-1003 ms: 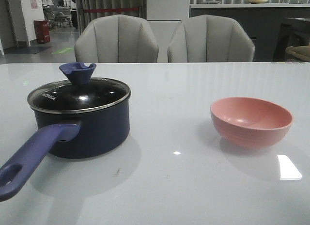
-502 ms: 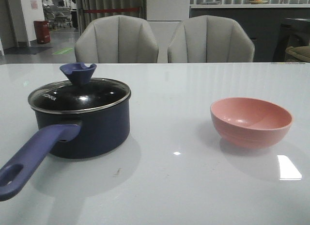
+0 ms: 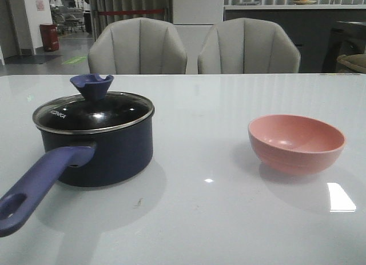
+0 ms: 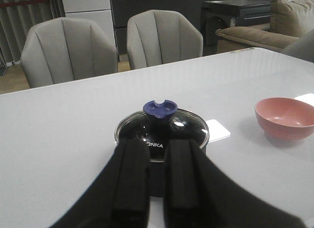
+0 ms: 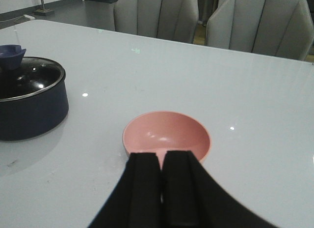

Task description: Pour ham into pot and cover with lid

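The dark navy pot (image 3: 108, 153) stands on the table at the left, its blue-purple handle (image 3: 37, 188) pointing toward the near left. The glass lid (image 3: 94, 112) with its blue knob (image 3: 91, 85) sits on the pot's rim. No ham shows; the pot's inside is hidden under the lid. Neither gripper is in the front view. In the left wrist view my left gripper (image 4: 157, 145) is empty, with a narrow slit between the jaws, back from the lid (image 4: 184, 132). My right gripper (image 5: 162, 156) is shut and empty, just short of the pink bowl (image 5: 169, 132).
The pink bowl (image 3: 296, 142) stands at the right of the table and looks empty. Two grey chairs (image 3: 137, 48) (image 3: 249, 48) stand behind the far edge. Bare white table (image 3: 200, 133) lies between pot and bowl.
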Controlling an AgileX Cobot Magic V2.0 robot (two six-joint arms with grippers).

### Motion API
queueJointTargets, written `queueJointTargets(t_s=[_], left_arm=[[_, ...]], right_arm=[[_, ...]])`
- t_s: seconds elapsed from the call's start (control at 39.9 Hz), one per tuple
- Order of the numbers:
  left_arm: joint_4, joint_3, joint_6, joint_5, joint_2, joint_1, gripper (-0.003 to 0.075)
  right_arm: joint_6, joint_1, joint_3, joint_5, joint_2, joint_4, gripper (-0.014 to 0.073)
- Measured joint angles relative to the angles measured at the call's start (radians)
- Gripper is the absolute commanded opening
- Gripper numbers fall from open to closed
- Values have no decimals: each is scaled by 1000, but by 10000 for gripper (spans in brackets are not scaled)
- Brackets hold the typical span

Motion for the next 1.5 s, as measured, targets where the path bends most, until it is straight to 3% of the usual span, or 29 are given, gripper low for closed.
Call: queueJointTargets(t_s=[0.58, 0.78, 1.0, 1.25, 1.5], left_arm=[[18, 29, 0, -47, 0, 10, 113], [26, 148, 0, -172, 0, 132, 113], [28, 288, -95, -247, 0, 302, 113], [30, 358, -121, -413, -22, 362, 113], [30, 358, -121, -434, -30, 368, 113]], right_arm=[[0, 0, 0, 0, 0, 0, 146], [0, 0, 0, 0, 0, 0, 146], [0, 0, 0, 0, 0, 0, 146], [0, 0, 0, 0, 0, 0, 146], [0, 0, 0, 0, 0, 0, 146]])
